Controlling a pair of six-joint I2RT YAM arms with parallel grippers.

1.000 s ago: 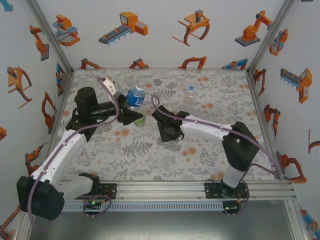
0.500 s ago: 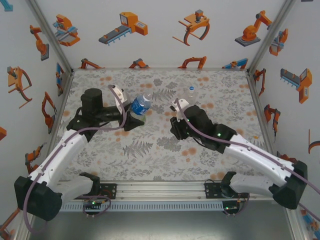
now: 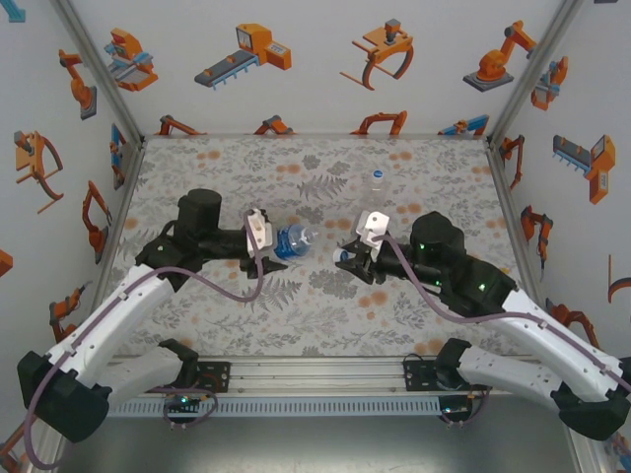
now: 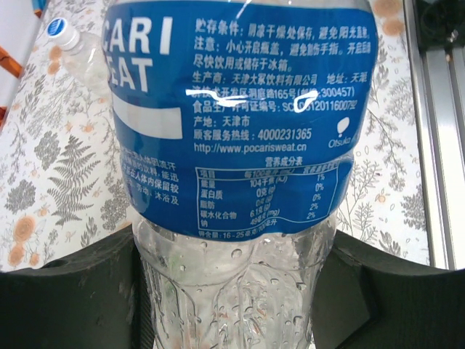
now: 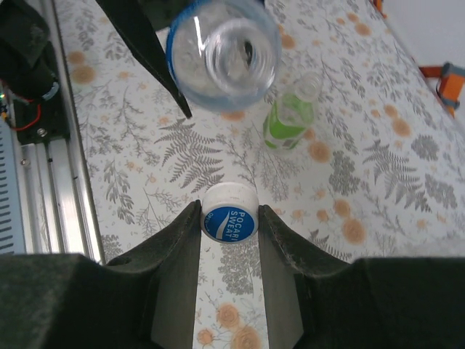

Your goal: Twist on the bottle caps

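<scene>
**One bottle looks capped; the second cap is held ready, not yet on**

The clear bottle (image 5: 289, 120) at the back stands upright on the floral table (image 3: 246, 315). A small blue cap (image 4: 61, 30) sits on its neck, so that half of the job looks done, though I cannot tell how tight it is.

The blue-label bottle (image 3: 296, 239) is to the left of the clear bottle and on its near side. The left gripper (image 3: 279, 241) is clamped around its body and appears to hold it clear of the table. Its long axis lies close to level, and its bare, open mouth points right, toward the right gripper (image 5: 229, 214). That gripper, just on the near side of the clear bottle, has its jaws narrowed on the second cap (image 5: 229, 218). The cap is pinched at the rim with its printed top facing the wrist camera, so the threaded side should face the bottle.

Cap and mouth are apart. In the right wrist view the mouth sits off the cap's line. As I judge it, what is left is to bring the two axes together, seat the cap on the neck and turn it home.
</scene>
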